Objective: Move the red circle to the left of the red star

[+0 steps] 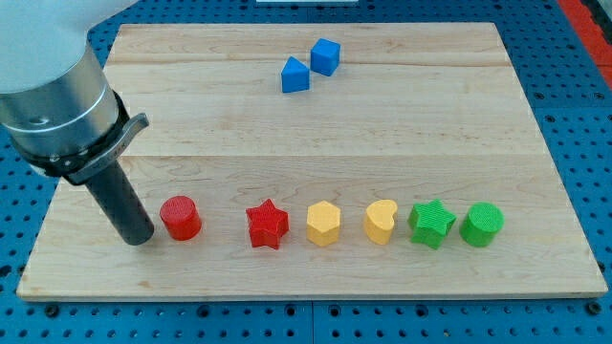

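Note:
The red circle (180, 217) stands on the wooden board near the view's lower left. The red star (267, 225) lies to its right, with a gap between them. My tip (139, 239) rests on the board just left of the red circle, very close to it or touching it. The dark rod rises from there up to the view's upper left into the arm's grey body.
Right of the red star, in one row, lie a yellow hexagon (323, 224), a yellow heart (381, 222), a green star (430, 223) and a green circle (481, 225). A blue triangle (295, 75) and a blue cube (325, 56) sit near the view's top. The board's (287, 134) left edge is close to my tip.

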Motion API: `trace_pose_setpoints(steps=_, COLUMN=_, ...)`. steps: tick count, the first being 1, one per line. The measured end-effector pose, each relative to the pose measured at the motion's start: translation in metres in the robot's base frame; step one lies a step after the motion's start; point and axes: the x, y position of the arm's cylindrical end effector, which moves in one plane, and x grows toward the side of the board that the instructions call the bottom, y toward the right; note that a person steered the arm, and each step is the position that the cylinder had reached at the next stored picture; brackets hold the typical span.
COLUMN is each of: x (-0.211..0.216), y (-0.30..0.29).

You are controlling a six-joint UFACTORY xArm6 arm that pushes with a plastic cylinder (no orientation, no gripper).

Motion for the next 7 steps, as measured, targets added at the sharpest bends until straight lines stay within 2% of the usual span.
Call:
trace_pose_setpoints(steps=1, x=-0.001, y=-0.011)
trace_pose_setpoints(steps=3, x=-0.013, y=0.007)
trace_pose_setpoints(steps=5, x=-0.007, y=0.034)
trace_pose_setpoints(steps=6, x=-0.009, y=0.008)
trace_pose_setpoints(steps=7, x=-0.068, y=0.016)
